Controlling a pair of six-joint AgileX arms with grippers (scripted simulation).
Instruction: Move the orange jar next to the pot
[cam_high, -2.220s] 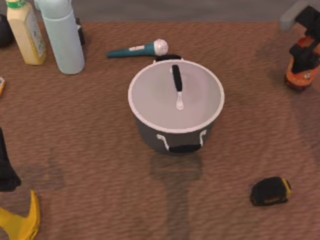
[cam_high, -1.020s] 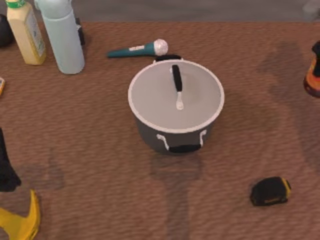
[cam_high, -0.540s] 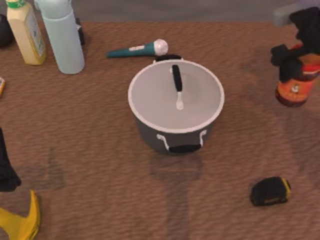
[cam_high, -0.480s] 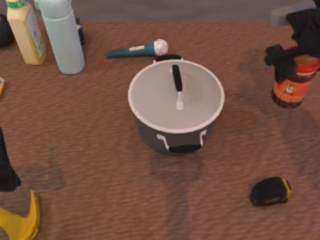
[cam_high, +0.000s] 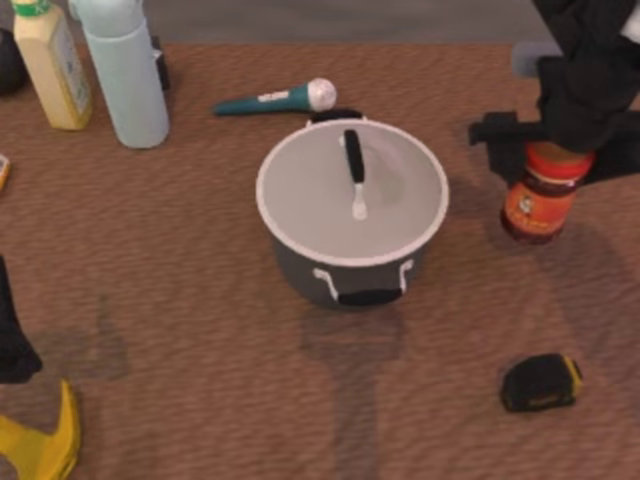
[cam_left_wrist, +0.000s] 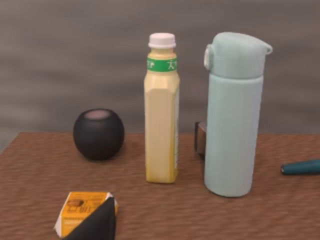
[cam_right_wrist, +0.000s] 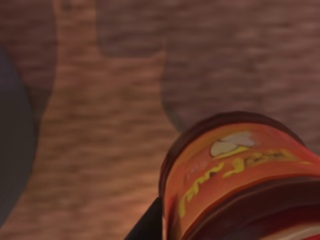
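One step in hand: right gripper, fingers clamped on the orange jar, carrying it beside the pot; you lower to the bench, then release.

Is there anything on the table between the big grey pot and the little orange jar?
Nothing: the top view shows only bare brown table between the dark grey lidded pot and the small orange-labelled jar.

Hidden and cropped parts

Your right gripper covers the orange jar lid's far side; the left arm and yellow object run off-frame.
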